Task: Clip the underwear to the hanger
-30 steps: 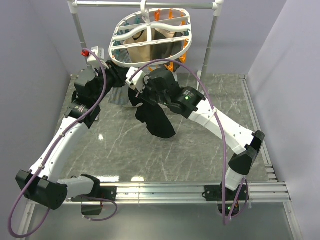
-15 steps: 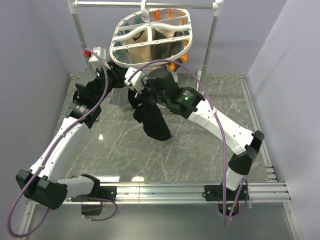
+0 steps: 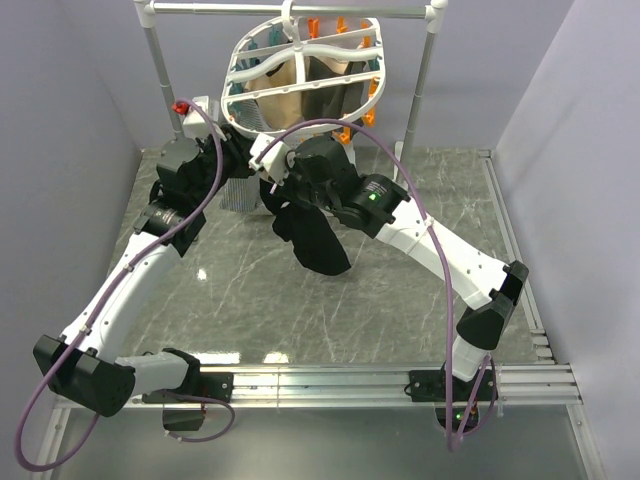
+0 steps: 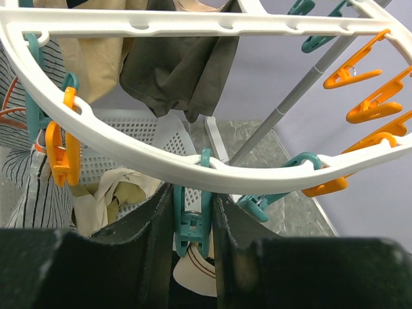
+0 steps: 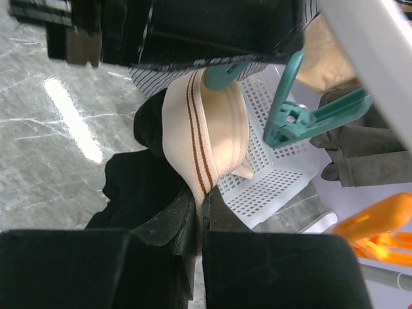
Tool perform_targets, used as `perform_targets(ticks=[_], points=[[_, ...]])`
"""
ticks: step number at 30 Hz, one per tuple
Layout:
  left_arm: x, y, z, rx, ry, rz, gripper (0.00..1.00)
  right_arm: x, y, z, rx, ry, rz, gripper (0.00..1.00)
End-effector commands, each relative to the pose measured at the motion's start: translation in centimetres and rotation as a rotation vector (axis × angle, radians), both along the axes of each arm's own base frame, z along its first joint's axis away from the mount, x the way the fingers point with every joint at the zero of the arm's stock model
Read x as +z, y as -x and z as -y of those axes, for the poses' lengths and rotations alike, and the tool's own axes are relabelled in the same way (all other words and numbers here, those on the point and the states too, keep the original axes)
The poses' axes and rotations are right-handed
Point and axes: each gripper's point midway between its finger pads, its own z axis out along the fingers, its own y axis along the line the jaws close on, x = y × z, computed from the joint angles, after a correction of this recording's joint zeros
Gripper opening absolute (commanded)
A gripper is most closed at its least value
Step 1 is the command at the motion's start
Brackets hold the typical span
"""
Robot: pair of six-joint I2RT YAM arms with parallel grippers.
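Holding nearly still, the left end effector [image 4: 192,206] is squeezing a teal clothespin [image 4: 190,228] on the hanger [image 4: 129,151]; the right end effector [image 5: 201,206], clamping the underwear [image 5: 206,129] waistband just beneath, should be feeding it between the tips.

Overhead, wrist close-ups; hanger [image 4: 180,19] shared

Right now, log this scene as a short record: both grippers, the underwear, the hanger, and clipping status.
hanger: white oval frame, hooked on the rail; garments already hang from it
left gripper: closed on a teal clothespin at the hanger's rim
right gripper: pinching the underwear by its beige waistband
status: waistband sits at the clothespin's tip; whether it bites cannot be told
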Motion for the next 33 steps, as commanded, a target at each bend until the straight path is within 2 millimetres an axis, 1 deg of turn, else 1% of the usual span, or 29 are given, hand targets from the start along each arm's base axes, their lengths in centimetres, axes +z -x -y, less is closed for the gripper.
perform_targets(ticks=[1, 2, 4, 7, 11, 14, 16, 20, 24, 30, 33], points=[[0.4, 0.1, 0.1, 0.003, -0.035, 0.010, 0.00, 4.3, -0.4, -0.6, -0.006, -0.090, 0.090, 0.00], [0.2, 0.1, 0.2, 0.003, -0.043, 0.010, 0.00, 4.2, -0.4, -0.7, -0.006, -0.088, 0.088, 0.00], [0.3, 0.0, 0.2, 0.003, -0.049, 0.011, 0.00, 4.8, -0.5, -0.7, -0.007, -0.098, 0.093, 0.00], [0.3, 0.2, 0.5, -0.006, -0.055, 0.016, 0.00, 4.7, -0.7, -0.9, -0.013, -0.096, 0.095, 0.00], [0.2, 0.2, 0.5, -0.009, -0.061, 0.018, 0.00, 5.2, -0.8, -0.9, -0.019, -0.115, 0.103, 0.00], [0.1, 0.1, 0.4, 0.000, -0.056, 0.010, 0.00, 5.0, -0.9, -0.9, -0.027, -0.115, 0.105, 0.00], [0.2, 0.1, 0.4, 0.000, -0.051, 0.011, 0.00, 5.2, -0.9, -0.7, -0.030, -0.120, 0.109, 0.00], [0.2, 0.3, 0.5, -0.007, -0.051, 0.007, 0.09, 5.2, -1.0, -0.5, -0.036, -0.120, 0.111, 0.00], [0.8, 0.5, 0.2, 0.001, -0.048, 0.028, 0.12, 5.2, -0.9, -0.2, -0.037, -0.119, 0.118, 0.00], [2.4, 0.8, 0.0, 0.003, -0.047, 0.073, 0.19, 5.4, -0.9, -0.2, -0.031, -0.126, 0.113, 0.00], [3.0, 0.9, -0.1, 0.008, -0.046, 0.088, 0.20, 5.6, -0.9, -0.3, -0.032, -0.134, 0.116, 0.00]])
